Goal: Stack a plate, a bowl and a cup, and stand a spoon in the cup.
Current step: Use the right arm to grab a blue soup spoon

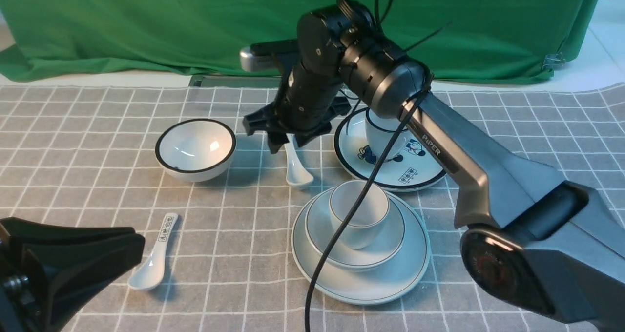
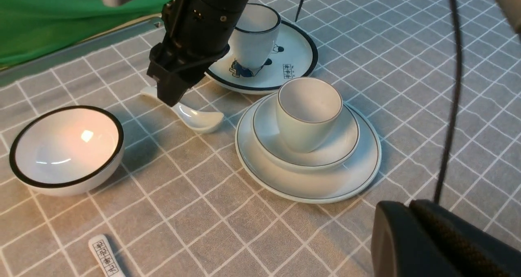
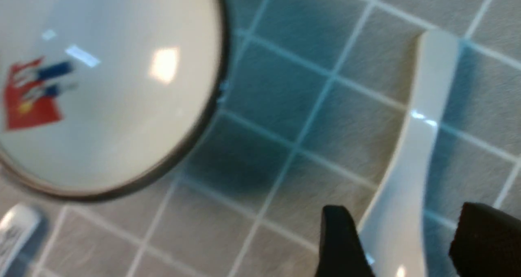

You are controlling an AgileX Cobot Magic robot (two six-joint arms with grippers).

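Two right fingers (image 3: 340, 244) straddle handle of plain spoon (image 3: 423, 146), spread wide, not clamped; left fingers (image 1: 88, 254) fully closed, empty.

Your right arm (image 1: 459, 166) is matte grey, with white PIPER lettering (image 1: 431, 146) well behind the right hand (image 1: 288, 144) (black ribbed cylinders sit closer to it). A thin black cable (image 1: 343, 224) hangs off the arm. Your left hand (image 1: 134, 241) is plain black, angular.

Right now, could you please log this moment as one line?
stack: cup in bowl on plate | spoon: on cloth, not in cup | right gripper: open, astride spoon handle | left gripper: shut, aside
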